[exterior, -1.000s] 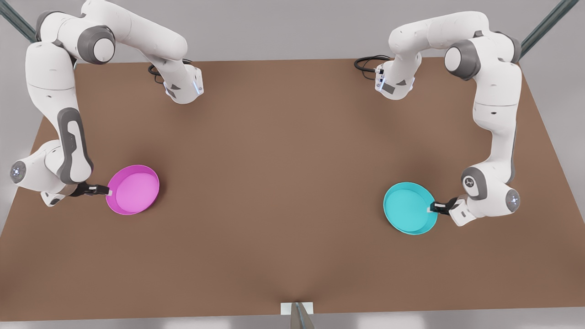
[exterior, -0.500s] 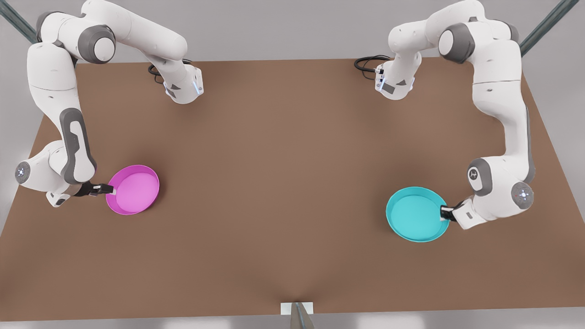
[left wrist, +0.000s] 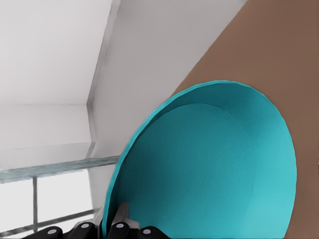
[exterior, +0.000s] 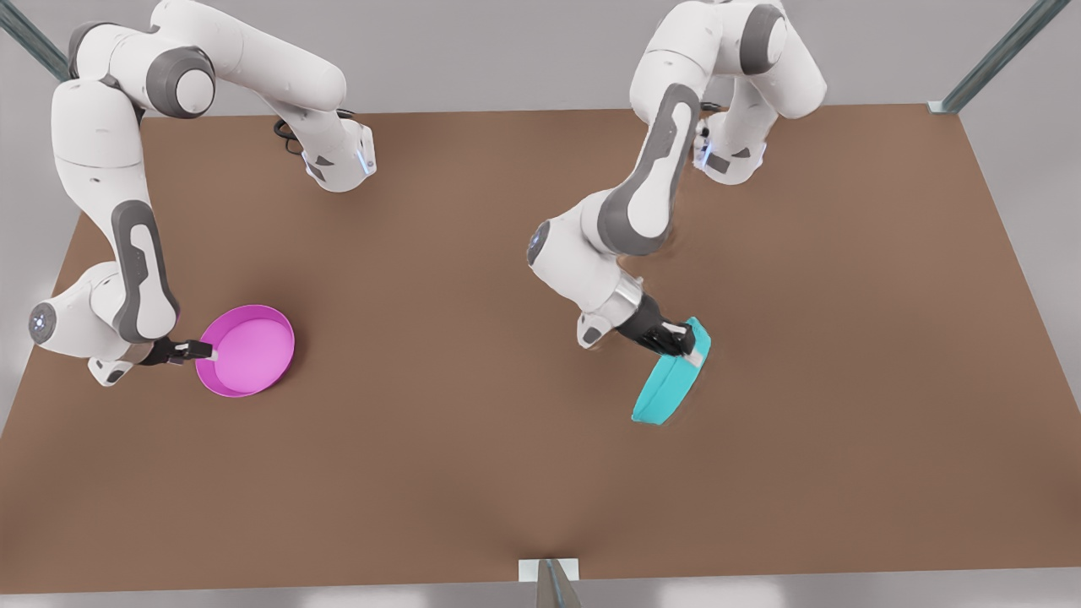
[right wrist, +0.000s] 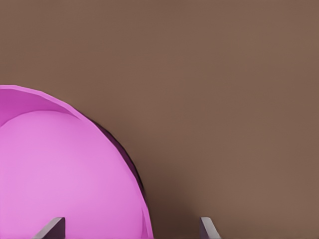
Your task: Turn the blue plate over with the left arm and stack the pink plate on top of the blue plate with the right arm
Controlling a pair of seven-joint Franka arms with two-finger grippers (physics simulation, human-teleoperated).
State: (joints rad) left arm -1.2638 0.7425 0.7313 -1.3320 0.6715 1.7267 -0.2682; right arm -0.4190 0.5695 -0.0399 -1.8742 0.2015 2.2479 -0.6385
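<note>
I am seeing the left claw [exterior: 686, 344] gripping the blue plate [exterior: 667, 390] on edge above the table [exterior: 473, 355], the right claw [exterior: 196, 350] sitting open around the pink plate [exterior: 249, 350] rim.

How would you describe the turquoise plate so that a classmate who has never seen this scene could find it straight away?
Start at the brown table and look right of centre in the front view. The left tool is shut on the rim of a round, shallow turquoise plastic plate. Unlike the round pink plastic plate lying flat with the right tool at its rim, it stands tilted almost on edge.
</note>
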